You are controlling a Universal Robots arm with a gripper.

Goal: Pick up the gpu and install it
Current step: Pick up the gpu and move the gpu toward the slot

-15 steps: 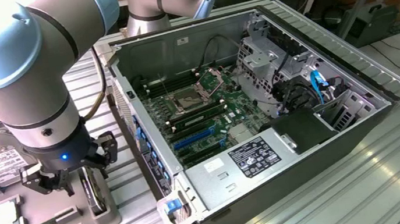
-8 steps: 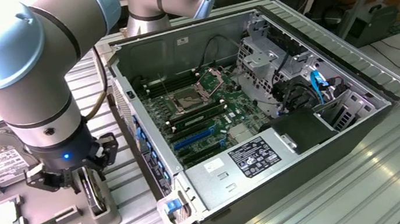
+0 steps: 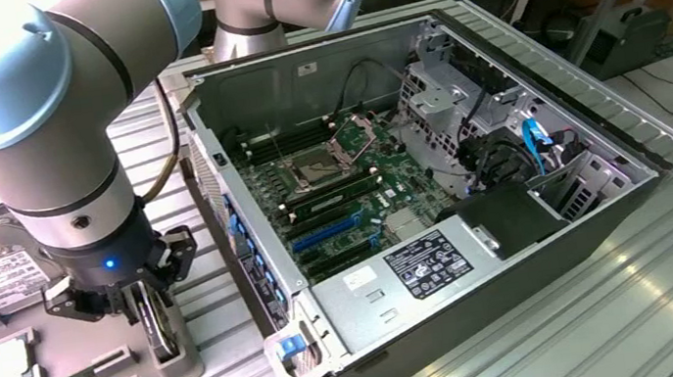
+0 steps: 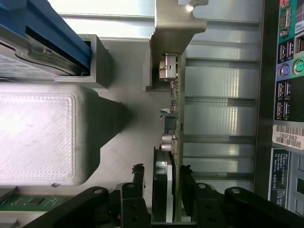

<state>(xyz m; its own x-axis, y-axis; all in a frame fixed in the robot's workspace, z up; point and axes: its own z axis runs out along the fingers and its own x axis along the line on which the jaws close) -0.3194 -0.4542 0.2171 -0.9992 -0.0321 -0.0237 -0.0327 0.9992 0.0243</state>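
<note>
Black fingers [image 4: 138, 179] of the gripper [image 4: 161, 173] straddle the thin green gpu [image 4: 160, 190] with black cooler and silver bracket, standing on edge in a grey plastic holder [image 4: 126, 147]. They are apart, not clamping it. Closing off-centre could tilt the card and jam it.

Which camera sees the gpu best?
The wrist view: the gpu stands edge-on, bracket to cooler, inside the open gripper. In the exterior view the gripper hides most of it, leaving a dark sliver.
</note>
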